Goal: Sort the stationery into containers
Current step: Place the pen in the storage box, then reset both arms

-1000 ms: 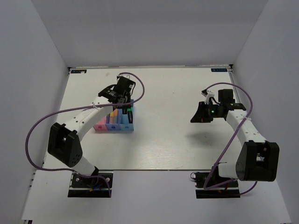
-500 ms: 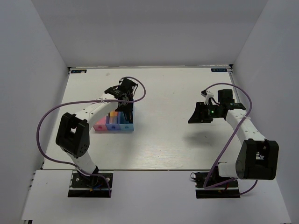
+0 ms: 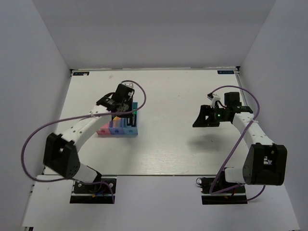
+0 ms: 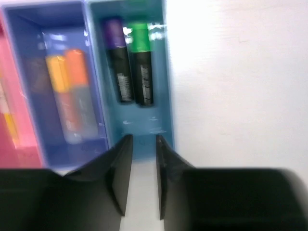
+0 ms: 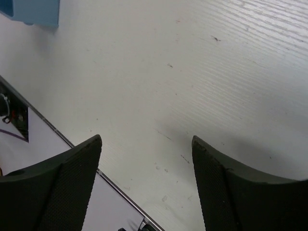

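Hovering over bare tabletop (image 5: 216, 72) at the right, the right pincer (image 5: 147, 144) gapes wide and empty. The left pincer (image 4: 143, 142), narrowed to an empty slit, hangs over three joined bins. The light blue bin (image 4: 165, 48) holds two highlighters, purple-black (image 4: 118, 62) and green-black (image 4: 143, 62). The dark blue bin (image 4: 29, 57) holds two orange highlighters (image 4: 77, 82). The pink-red bin (image 4: 7, 72) is too blurred to count.
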Available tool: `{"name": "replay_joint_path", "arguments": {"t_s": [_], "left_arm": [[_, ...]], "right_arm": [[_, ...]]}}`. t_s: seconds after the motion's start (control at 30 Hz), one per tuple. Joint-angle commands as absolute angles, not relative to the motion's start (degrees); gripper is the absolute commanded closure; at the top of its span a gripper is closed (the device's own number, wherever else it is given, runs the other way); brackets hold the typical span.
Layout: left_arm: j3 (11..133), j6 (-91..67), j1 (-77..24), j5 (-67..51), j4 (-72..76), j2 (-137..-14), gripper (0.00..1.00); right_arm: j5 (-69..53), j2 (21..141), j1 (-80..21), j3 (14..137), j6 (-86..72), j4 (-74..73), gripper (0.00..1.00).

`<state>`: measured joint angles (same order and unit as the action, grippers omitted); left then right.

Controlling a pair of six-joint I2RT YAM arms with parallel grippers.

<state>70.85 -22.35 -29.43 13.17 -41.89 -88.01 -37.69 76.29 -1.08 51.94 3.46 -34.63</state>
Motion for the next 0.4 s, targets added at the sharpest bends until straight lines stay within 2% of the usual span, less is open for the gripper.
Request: {"name": "replay_joint_path", "arguments": {"t_s": [0.0,0.03,0.07,0.1,0.23,0.37], "left_arm": [[61.67,-17.06,-30.41,0.83,-38.24,-76.31,0.58],[59.78,-15.14,-30.41,-6.78,-36.23,-70.63,0.34],[56.72,-15.03,-30.58,-7.99,-35.95,-68.75,0.03],[55.38,-14.86,-30.59,-11.04,-35.77,-65.6,0.0],[46.09,-12.23,-30.41,-13.18,-36.74,-57.23,0.0],[41.05,-10.37,-30.23,-11.52,-37.18,-48.81,0.0]], "right_arm": [[-35.08,75.5,-0.7,53.79,3.26,-34.81,0.22],[-32.02,75.32,-0.53,54.05,2.64,-34.2,0.19],[-30.43,74.71,-0.7,54.23,0.9,-34.19,0.17],[-29.02,74.19,-0.96,54.4,0.36,-33.67,0.15],[-19.54,71.9,-0.7,53.35,-5.35,-29.71,0.1],[-19.95,69.18,-0.62,50.54,-3.08,-25.77,0.1]]}}
